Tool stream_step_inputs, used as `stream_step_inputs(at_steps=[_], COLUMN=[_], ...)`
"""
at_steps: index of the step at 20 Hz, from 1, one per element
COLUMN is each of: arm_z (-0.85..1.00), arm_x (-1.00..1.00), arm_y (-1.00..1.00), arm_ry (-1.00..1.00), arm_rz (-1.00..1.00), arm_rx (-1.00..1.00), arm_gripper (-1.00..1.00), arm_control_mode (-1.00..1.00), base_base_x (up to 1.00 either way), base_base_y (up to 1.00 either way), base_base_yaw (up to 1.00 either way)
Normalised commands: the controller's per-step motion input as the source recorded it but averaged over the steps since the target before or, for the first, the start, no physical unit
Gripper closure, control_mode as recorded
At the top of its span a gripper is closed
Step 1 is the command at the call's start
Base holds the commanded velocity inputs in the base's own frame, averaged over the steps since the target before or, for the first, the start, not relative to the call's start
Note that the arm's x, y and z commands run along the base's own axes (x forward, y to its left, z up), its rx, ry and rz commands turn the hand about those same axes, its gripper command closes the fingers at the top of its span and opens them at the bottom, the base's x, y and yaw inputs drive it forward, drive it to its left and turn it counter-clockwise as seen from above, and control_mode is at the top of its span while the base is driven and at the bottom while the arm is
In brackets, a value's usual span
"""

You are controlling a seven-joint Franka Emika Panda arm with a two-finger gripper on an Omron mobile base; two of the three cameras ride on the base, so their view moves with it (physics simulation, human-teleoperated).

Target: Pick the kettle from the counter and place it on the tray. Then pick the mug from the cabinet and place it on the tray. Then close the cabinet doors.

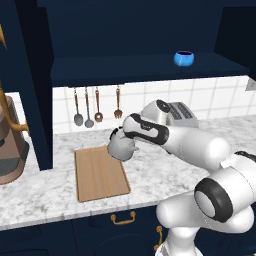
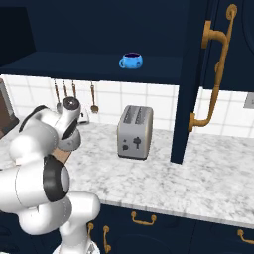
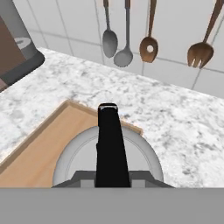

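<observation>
Progress stands at the first step: we see the gripper (image 1: 123, 141) closed narrowly on the black handle of the kettle (image 1: 120, 146), held over the back right corner of the tray (image 1: 97, 175), not yet set down. Mug (image 2: 131, 61) remains on the cabinet (image 2: 89, 64) shelf; door (image 2: 191, 74) stands open. No writing is legible.

Flat, even rendered light left the white-grey marbled stone tabletop (image 1: 165, 175) bright, the dark navy wall cabinet (image 1: 140, 30) dim, edges sharp.
</observation>
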Motion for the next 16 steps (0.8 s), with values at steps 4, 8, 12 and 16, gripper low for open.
stream_step_inputs(at_steps=[4,8,12,16], arm_z=[0.0,0.0,-0.12,-0.19], arm_x=[0.0,0.0,0.0,0.0], arm_y=[0.72,0.78,0.29,0.0], arm_ry=[0.0,0.0,0.03,0.0], arm_rz=[0.0,0.0,0.0,0.0], arm_rx=[-0.01,-0.01,0.0,0.0], arm_gripper=[1.0,1.0,1.0,1.0], arm_control_mode=[-1.0,-1.0,-1.0,-1.0], base_base_x=[0.0,0.0,0.0,0.0], base_base_y=[0.0,0.0,0.0,0.0], base_base_yaw=[0.0,0.0,0.0,0.0])
